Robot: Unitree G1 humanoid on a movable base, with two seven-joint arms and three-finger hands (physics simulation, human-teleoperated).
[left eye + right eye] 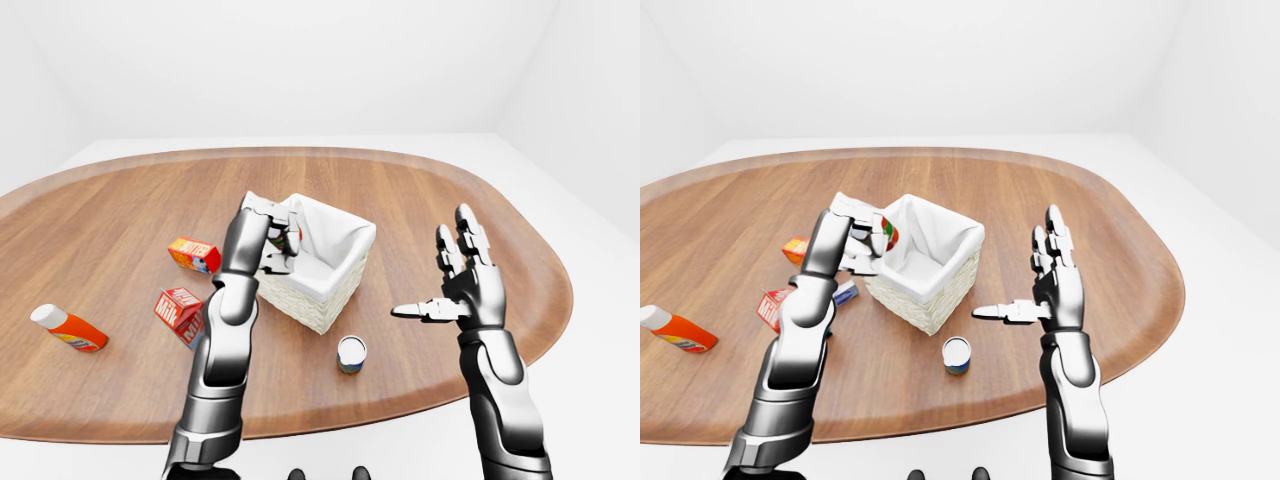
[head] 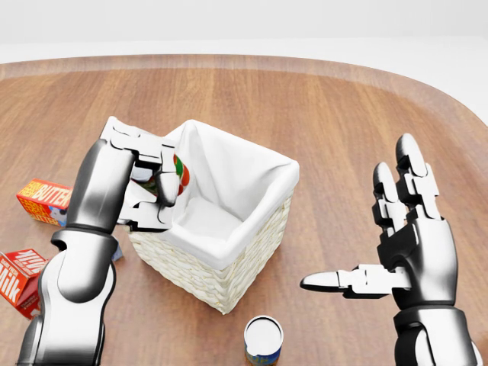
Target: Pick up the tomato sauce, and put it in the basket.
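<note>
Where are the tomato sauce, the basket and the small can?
tomato sauce (image 2: 178,172), head view, red-green label showing past the fingers.
basket (image 2: 252,259), head view, woven wall at right.
small can (image 2: 264,334), head view, its pale lid.

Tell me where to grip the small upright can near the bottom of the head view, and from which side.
Grip the small blue-banded can with the pale lid round its curved side wall, coming from the view's right with the open right hand. It stands upright and clear of the white-lined wicker basket.
</note>
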